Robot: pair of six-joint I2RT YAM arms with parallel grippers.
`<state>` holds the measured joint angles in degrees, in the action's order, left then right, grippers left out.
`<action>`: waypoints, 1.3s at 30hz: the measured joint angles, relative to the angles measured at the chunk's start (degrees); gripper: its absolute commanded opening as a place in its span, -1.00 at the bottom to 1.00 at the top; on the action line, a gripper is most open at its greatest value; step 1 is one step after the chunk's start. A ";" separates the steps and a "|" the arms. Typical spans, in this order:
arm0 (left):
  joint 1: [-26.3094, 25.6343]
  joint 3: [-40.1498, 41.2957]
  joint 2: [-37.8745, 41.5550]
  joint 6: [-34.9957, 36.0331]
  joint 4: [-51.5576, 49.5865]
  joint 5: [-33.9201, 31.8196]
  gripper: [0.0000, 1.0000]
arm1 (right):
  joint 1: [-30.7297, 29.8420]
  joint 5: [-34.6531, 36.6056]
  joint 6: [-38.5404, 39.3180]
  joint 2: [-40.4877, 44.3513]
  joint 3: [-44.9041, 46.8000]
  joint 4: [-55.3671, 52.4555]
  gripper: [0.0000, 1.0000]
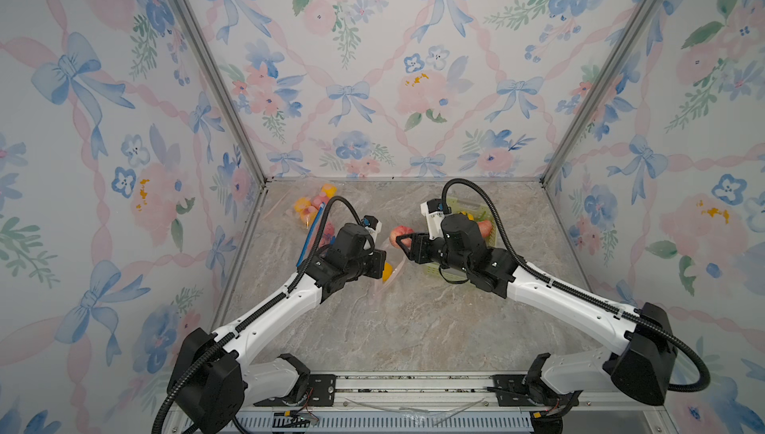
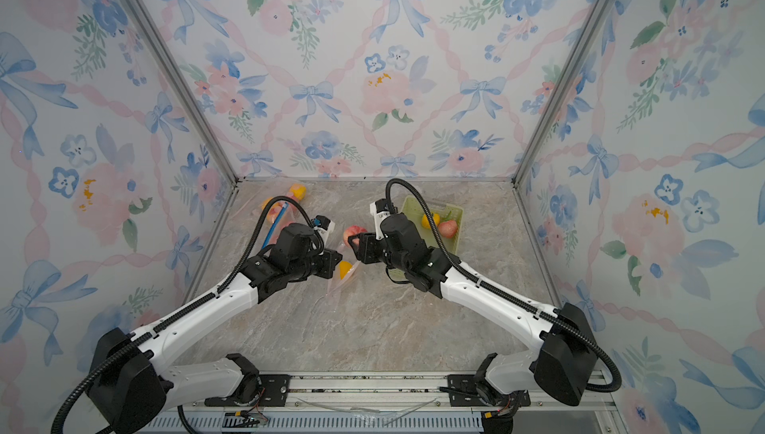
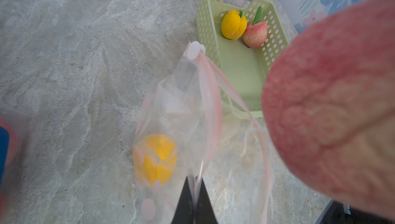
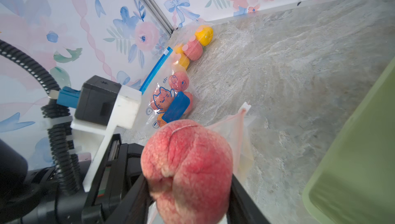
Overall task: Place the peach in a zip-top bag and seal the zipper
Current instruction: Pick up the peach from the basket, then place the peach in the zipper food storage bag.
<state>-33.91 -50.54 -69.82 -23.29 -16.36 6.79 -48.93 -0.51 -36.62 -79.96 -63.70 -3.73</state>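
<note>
A red-pink peach [image 4: 188, 161] sits between the black fingers of my right gripper [image 4: 189, 180], which is shut on it. In both top views the peach [image 1: 400, 231] [image 2: 354, 232] hangs above the table's middle. It looms large in the left wrist view [image 3: 333, 105], right beside the bag's mouth. My left gripper [image 3: 194, 180] is shut on the rim of a clear zip-top bag [image 3: 181, 105] with a pink zipper and a white slider [image 3: 194, 49]. The bag's mouth gapes open, and a yellow fruit [image 3: 156, 158] lies inside it.
A pale green perforated basket [image 3: 210, 20] [image 2: 453, 208] at the back right holds a yellow fruit [image 3: 233, 25] and another peach [image 3: 255, 33]. Filled bags of fruit [image 4: 171, 96] [image 1: 314, 212] lie in the back left corner. Flowered walls close three sides.
</note>
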 measured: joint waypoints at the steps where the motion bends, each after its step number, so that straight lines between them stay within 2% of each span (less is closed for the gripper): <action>1: 0.00 0.00 0.00 -0.15 0.00 0.11 -1.00 | -0.26 -0.07 -0.42 -1.01 0.00 1.03 -0.07; 6: 0.00 0.02 0.00 -0.85 -0.09 0.07 -1.00 | -1.46 0.37 -1.62 -5.40 0.28 2.78 -0.07; 12: 0.00 0.04 0.00 -2.14 -0.44 -0.76 -1.00 | -2.08 3.43 -2.75 -5.57 3.45 2.71 -0.07; 24: -0.66 -0.02 0.02 -3.43 0.61 0.96 -1.00 | -6.32 12.90 -0.74 -6.93 0.00 -7.43 -0.04; 29: -2.47 -0.50 0.31 -4.17 1.05 4.26 -1.00 | -6.34 15.61 1.46 -8.70 -1.68 -10.29 0.00; 35: -2.71 -0.50 1.38 -5.29 1.42 6.10 -1.00 | -6.29 17.84 2.80 -10.01 -2.32 -13.29 0.51; 39: -2.73 -0.48 1.36 -5.49 1.14 6.34 -1.00 | -6.29 19.43 3.43 -9.53 -2.32 -14.82 0.65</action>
<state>-36.64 -51.03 -68.47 -28.77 -15.22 13.13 -55.22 18.92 -33.19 -89.49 -66.02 -18.55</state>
